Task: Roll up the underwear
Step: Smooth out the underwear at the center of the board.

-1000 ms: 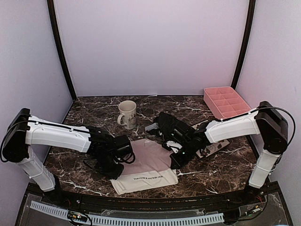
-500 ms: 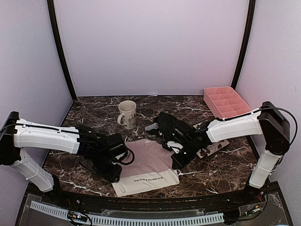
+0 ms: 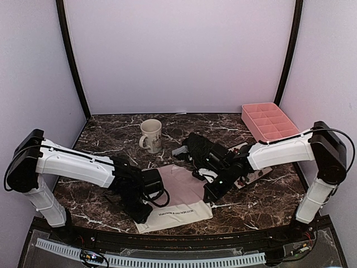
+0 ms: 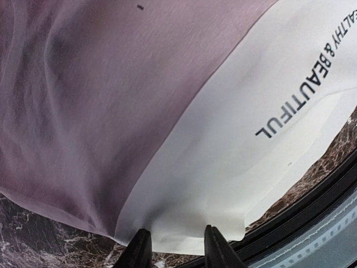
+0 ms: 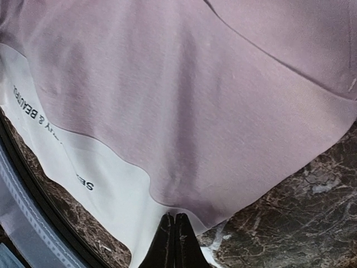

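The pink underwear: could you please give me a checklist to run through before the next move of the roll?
1. Pink underwear spread flat on the table: ok, only slight ripples.
2. Left gripper gripping the white waistband corner: not ok, fingers apart at the edge.
3. Right gripper shut on the pink hem: ok, as far as it shows.
4. Mug clear of the cloth: ok.
5. Black underwear separate from the pink one: cannot tell, the right arm covers the gap.

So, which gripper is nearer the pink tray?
Right. The right gripper is at the pink underwear's right edge, toward the tray; the left gripper is at its front left corner.
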